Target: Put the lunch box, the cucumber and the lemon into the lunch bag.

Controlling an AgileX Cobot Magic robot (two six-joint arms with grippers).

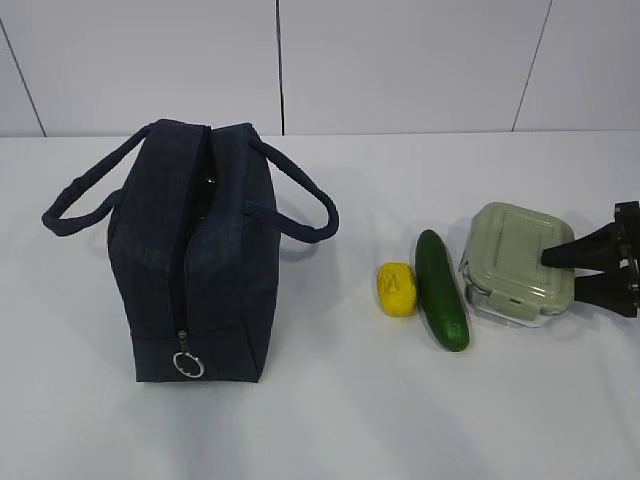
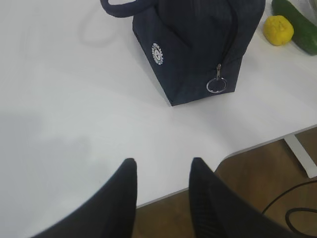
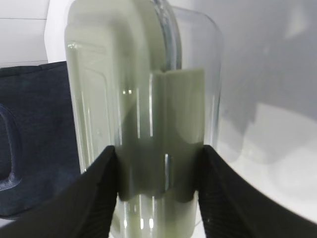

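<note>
The navy lunch bag (image 1: 195,250) stands at the left, its zipper slit parted at the top and the silver ring pull (image 1: 187,364) low on the near end. The yellow lemon (image 1: 396,289) and the dark green cucumber (image 1: 441,290) lie side by side right of it. The lunch box (image 1: 515,262) with its sage-green lid sits right of the cucumber. My right gripper (image 1: 560,272) reaches in from the right and is shut on the lunch box (image 3: 143,99), one finger on the lid, one on the clear base. My left gripper (image 2: 162,166) is open and empty over the table's front edge, apart from the bag (image 2: 198,44).
The white table's front edge (image 2: 257,144) runs under my left gripper, with brown floor and a black cable (image 2: 297,208) below. A white panelled wall (image 1: 400,60) stands behind the table. The lemon (image 2: 278,29) and the cucumber (image 2: 299,25) show at the left wrist view's top right.
</note>
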